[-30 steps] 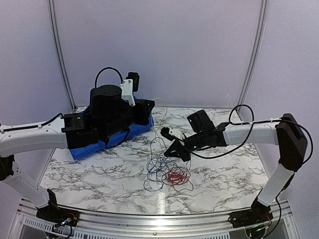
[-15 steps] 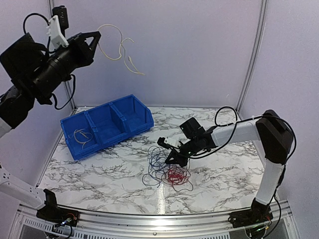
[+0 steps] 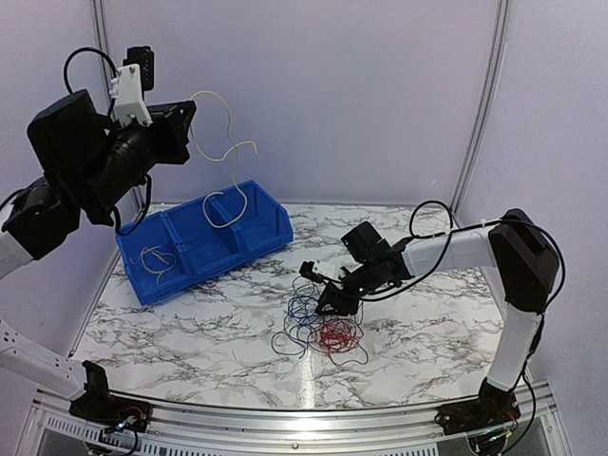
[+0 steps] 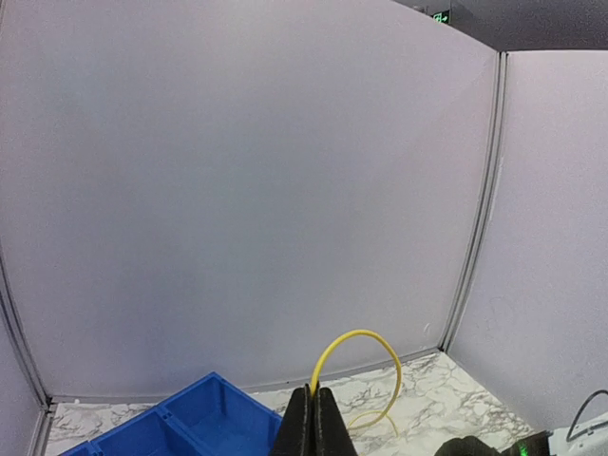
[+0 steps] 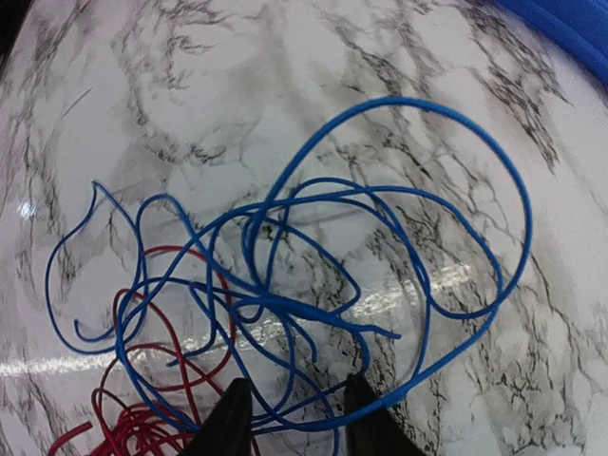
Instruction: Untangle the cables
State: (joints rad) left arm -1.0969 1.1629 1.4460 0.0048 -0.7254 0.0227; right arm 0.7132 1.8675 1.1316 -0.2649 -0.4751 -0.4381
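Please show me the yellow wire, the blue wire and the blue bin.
yellow wire (image 4: pixel 361 332): left wrist view, top of its arch.
blue wire (image 5: pixel 408 99): right wrist view, top of its big loop.
blue bin (image 3: pixel 207 269): top external view, front wall.

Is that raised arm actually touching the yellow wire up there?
Touching. The left wrist view shows the yellow wire pinched between the shut left jaws.

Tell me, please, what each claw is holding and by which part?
The left claw pinches the whitish-yellow cable near its upper end, the rest dangling over the blue bin. The right claw stands open over the blue cable, holding nothing.
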